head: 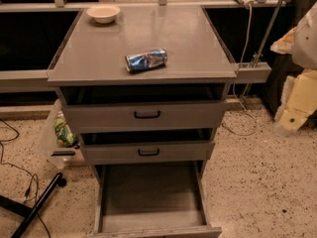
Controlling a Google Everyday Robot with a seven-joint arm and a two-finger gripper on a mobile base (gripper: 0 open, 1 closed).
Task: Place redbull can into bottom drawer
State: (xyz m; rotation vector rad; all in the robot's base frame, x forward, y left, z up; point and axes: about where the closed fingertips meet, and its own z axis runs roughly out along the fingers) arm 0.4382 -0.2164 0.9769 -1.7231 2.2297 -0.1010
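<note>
While the jaws hang far right, redbull can [146,60] lies well apart.

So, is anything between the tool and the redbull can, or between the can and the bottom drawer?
Nothing visible. The redbull can lies on the cabinet top; the tool hangs off to the right; the bottom drawer stands pulled out past the upper drawers.

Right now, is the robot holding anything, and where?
Nothing: the redbull can lies untouched on the cabinet top, and the pincer is off at the right edge.
</note>
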